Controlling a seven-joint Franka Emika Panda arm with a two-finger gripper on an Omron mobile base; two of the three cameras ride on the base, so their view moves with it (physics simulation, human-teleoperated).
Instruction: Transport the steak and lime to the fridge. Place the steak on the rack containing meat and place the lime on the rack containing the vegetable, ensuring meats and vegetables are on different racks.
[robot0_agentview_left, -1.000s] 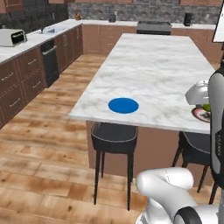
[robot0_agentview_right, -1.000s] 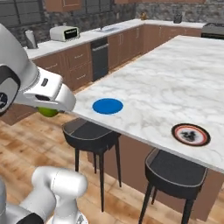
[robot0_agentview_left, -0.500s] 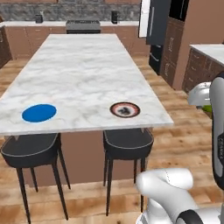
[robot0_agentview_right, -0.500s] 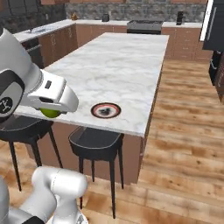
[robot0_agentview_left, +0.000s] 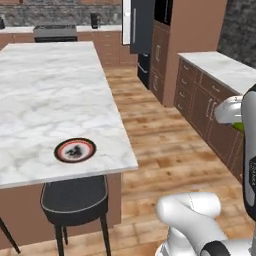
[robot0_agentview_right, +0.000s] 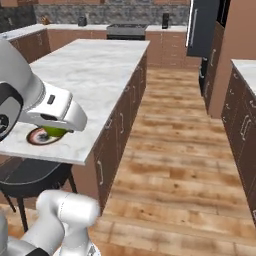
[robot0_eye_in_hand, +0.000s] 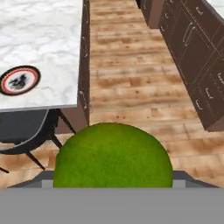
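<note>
One lime (robot0_eye_in_hand: 113, 155) sits clamped in my end effector (robot0_agentview_right: 56, 131), its yellow-green skin swelling up large in the hand view and peeking out under my wrist in the right base view. Leftmost lies the marble tabletop (robot0_agentview_left: 45, 90), carrying a round red-rimmed plate (robot0_agentview_left: 75, 150), with a dark stool (robot0_agentview_left: 75, 197) tucked beneath its edge. Next comes the open wooden floor (robot0_agentview_right: 170, 150). Further right and well ahead stands the fridge (robot0_agentview_left: 142, 25), tall and black, past the tabletop's far end. I judge my coming move to be forward and slightly right, carrying the lime toward it.
</note>
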